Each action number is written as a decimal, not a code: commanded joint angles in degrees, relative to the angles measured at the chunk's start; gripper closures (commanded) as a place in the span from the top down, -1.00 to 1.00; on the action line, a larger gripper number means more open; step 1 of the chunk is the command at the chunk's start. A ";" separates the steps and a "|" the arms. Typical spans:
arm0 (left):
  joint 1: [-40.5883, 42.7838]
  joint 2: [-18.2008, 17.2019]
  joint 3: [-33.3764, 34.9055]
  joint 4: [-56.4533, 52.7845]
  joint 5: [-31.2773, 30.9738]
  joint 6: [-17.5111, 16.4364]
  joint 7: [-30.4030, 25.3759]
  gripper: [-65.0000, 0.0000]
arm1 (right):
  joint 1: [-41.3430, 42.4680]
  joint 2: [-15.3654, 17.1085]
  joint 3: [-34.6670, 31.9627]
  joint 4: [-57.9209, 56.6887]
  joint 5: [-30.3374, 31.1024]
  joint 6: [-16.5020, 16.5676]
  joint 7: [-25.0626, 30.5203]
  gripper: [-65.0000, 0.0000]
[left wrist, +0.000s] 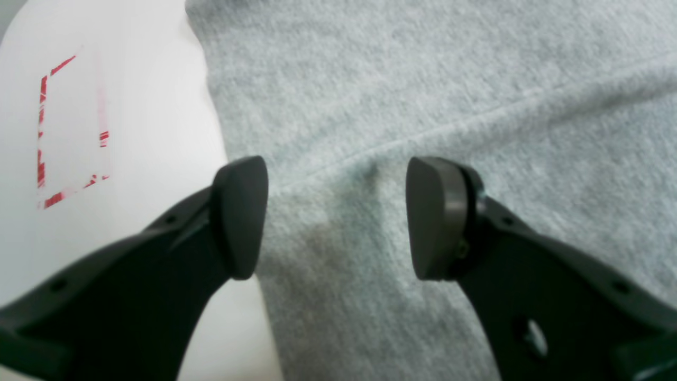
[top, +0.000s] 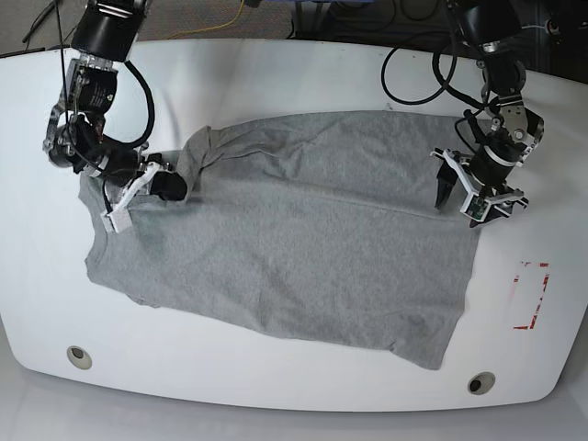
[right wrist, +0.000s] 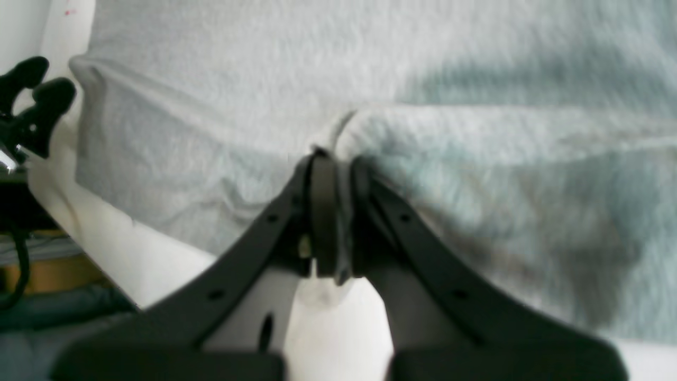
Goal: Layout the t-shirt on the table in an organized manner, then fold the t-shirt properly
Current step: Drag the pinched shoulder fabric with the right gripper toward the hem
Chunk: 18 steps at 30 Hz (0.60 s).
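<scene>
**Grey t-shirt spread on the desk, one hand gripping, one hand parted**

The t-shirt (top: 285, 239) lies spread across the middle of the white desk (top: 303, 377), plain grey side up; no lettering shows in any view. Its far-left part is bunched into folds, while the near hem runs slanted toward the near right corner.

The right hand (right wrist: 333, 222), at the left of the base view, has its fingers pressed together on a raised pinch of the t-shirt's cloth, over the garment's left part. Which part of the garment it holds is hard to make out, as the wrist view is blurred.

The left hand (left wrist: 336, 217), at the right of the base view, stands with its fingers parted over the t-shirt's right edge, holding nothing; the tips are clear of the cloth.

A red outline mark (top: 531, 294) lies on bare desk to the right of the t-shirt. Two small round holes (top: 79, 356) sit near the front edge, clear of the cloth. Bare desk rings the garment on all sides.
</scene>
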 commanded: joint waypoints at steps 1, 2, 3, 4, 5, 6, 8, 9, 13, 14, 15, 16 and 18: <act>-0.69 -0.55 -0.11 1.05 -0.91 0.32 -1.40 0.19 | 3.01 0.91 -0.45 -1.72 0.54 0.43 1.59 -1.00; -0.69 -0.55 -0.11 1.05 -0.91 0.32 -1.40 0.19 | 3.63 0.83 -0.45 -2.25 -0.34 0.43 1.59 -1.00; -0.69 -0.55 -0.11 1.05 -0.91 0.32 -1.40 0.19 | 4.15 0.65 -0.54 -2.42 -1.22 0.43 1.59 -1.00; -0.69 -0.55 -0.11 1.05 -0.91 0.32 -1.40 0.19 | 4.68 0.56 -0.54 -2.42 -2.45 0.43 1.68 -0.98; -0.69 -0.55 -0.11 1.05 -0.91 0.32 -1.40 0.19 | 5.30 0.47 -0.54 -2.51 -3.59 0.43 1.68 -0.91; -0.60 -0.55 -0.11 1.05 -0.91 0.32 -1.40 0.19 | 5.82 0.39 -0.63 -2.51 -4.47 0.43 1.68 -0.84; -0.25 -0.55 -0.11 1.05 -0.91 0.32 -1.40 0.19 | 6.97 -0.14 -1.51 -2.51 -6.14 0.43 1.68 -0.59; -0.07 -0.55 -0.11 1.05 -0.91 0.32 -1.40 0.19 | 7.41 -0.23 -1.95 -2.51 -6.58 0.43 1.68 -0.45; 0.01 -0.55 -0.11 1.05 -0.91 0.32 -1.40 0.19 | 8.20 -0.23 -3.88 -2.34 -9.13 -1.33 1.68 0.26; 0.01 -0.55 -0.11 1.05 -0.91 0.32 -1.40 0.19 | 8.37 -0.23 -4.32 -2.34 -9.92 -1.95 1.68 0.41; 0.01 -0.55 -0.11 1.05 -0.91 0.32 -1.40 0.19 | 8.72 -0.23 -4.85 -2.16 -10.89 -2.56 1.68 0.57; 0.01 -0.55 -0.11 1.05 -0.91 0.32 -1.40 0.19 | 8.90 -0.23 -5.29 -2.07 -11.33 -2.83 1.68 0.65; 0.01 -0.55 -0.11 1.05 -0.91 0.32 -1.40 0.19 | 8.81 0.30 -5.90 -1.11 -13.17 -3.35 1.68 0.81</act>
